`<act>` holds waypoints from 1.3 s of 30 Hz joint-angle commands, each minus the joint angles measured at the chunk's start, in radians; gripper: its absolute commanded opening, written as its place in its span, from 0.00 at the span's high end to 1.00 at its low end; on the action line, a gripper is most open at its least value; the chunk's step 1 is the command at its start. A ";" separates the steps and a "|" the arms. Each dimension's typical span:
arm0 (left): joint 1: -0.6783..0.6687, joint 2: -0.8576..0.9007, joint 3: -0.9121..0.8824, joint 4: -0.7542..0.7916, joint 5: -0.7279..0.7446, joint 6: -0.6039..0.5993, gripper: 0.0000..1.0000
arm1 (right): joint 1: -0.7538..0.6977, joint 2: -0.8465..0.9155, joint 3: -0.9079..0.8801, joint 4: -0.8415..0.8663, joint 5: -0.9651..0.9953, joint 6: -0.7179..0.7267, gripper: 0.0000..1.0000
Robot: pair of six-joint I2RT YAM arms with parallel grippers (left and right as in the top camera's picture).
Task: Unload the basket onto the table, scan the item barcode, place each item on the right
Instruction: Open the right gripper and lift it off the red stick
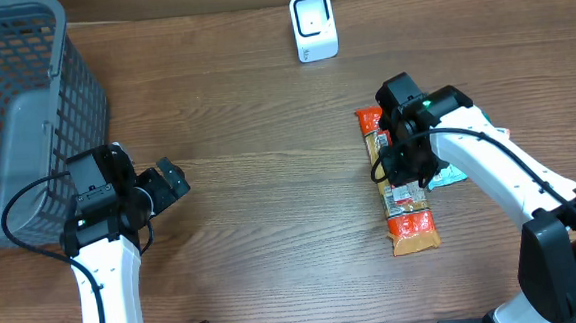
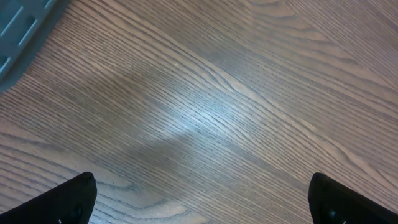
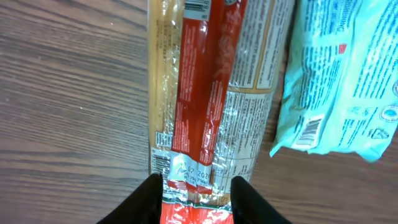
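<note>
The right end effector (image 3: pixel 198 200) is partly closed above a long clear-and-red snack packet (image 3: pixel 205 106). Its two dark fingers (image 3: pixel 151 198) hover above the packet at the bottom of the wrist view, and the wrapper is not pinched between them. The packet lies flat on the wooden desk (image 1: pixel 255 113), right of centre in the overhead view, running top to bottom with an orange end nearest the lower edge. A small barcode (image 3: pixel 196 6) sits on it at the top of the wrist view. Just beside the packet, on its right, lies a pale teal packet (image 3: pixel 342 68) with its own barcode (image 3: pixel 309 130) near its lower left corner.

The left end effector (image 2: pixel 202 202) is spread wide with nothing between its fingers, over bare desk at lower left in the overhead view. A grey mesh basket (image 1: pixel 24 107) fills the upper left corner. A small white device (image 1: pixel 314 27) stands at top centre, well apart from both packets.
</note>
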 commanded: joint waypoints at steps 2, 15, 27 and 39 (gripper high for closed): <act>-0.005 0.005 0.014 0.000 -0.010 -0.013 0.01 | 0.000 -0.009 0.022 -0.018 -0.037 0.010 0.96; -0.005 0.005 0.014 0.000 -0.010 -0.013 0.00 | -0.079 -0.009 0.022 -0.135 -0.130 0.114 0.96; -0.005 0.005 0.014 0.000 -0.010 -0.013 0.00 | -0.103 -0.198 0.022 -0.050 -0.097 0.156 0.76; -0.005 0.005 0.014 0.000 -0.010 -0.013 0.00 | -0.103 -0.209 0.022 -0.043 -0.065 0.156 0.00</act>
